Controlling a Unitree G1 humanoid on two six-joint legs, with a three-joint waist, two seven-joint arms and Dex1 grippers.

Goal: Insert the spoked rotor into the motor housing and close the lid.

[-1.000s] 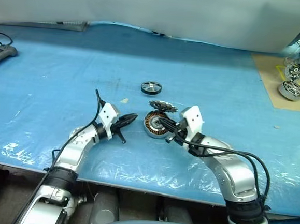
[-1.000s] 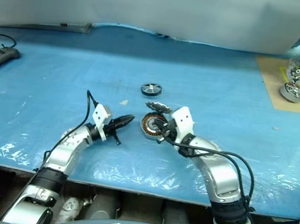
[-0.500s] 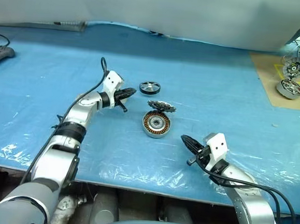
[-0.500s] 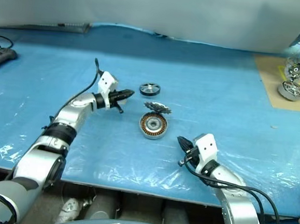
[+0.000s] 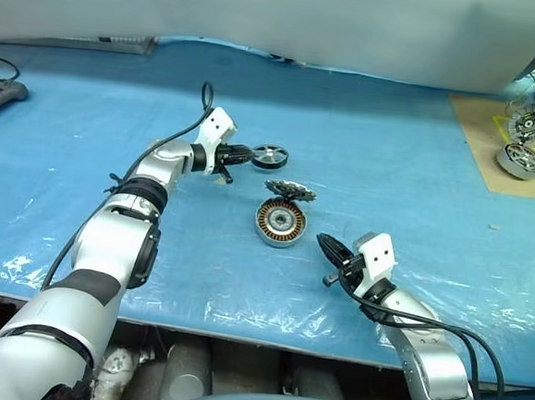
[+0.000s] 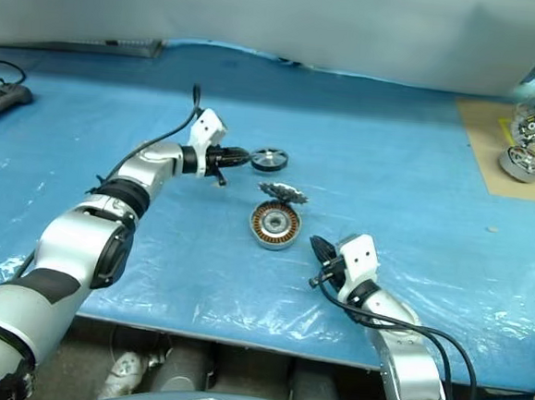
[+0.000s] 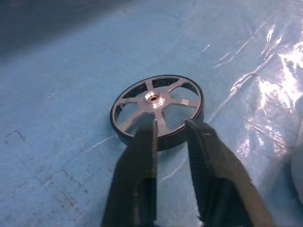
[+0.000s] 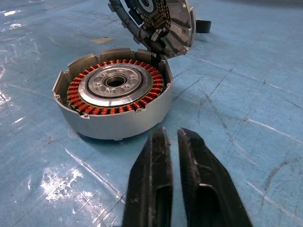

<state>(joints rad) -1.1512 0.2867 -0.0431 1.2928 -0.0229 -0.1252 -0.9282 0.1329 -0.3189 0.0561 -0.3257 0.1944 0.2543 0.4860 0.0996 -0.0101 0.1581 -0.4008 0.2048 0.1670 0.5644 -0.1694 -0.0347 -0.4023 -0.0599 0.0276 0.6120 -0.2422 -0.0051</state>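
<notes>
1. The spoked rotor (image 7: 156, 109) is seen flat on the blue desk (image 5: 392, 145), behind the motor housing (image 5: 280, 222), whose lid (image 5: 290, 190) is raised.
2. The left pincer (image 7: 170, 135) is parted at the rotor's rim.
3. The right pincer (image 8: 171, 137), slightly parted, is empty.

My left pincer (image 7: 170, 130) has reached forward from beside the housing (image 5: 280, 221) to the rotor (image 7: 157, 108), its shut fingers now parted at the near rim. My right pincer (image 8: 172, 137) has pulled back from the housing and now sits just short of it, slightly parted.
</notes>
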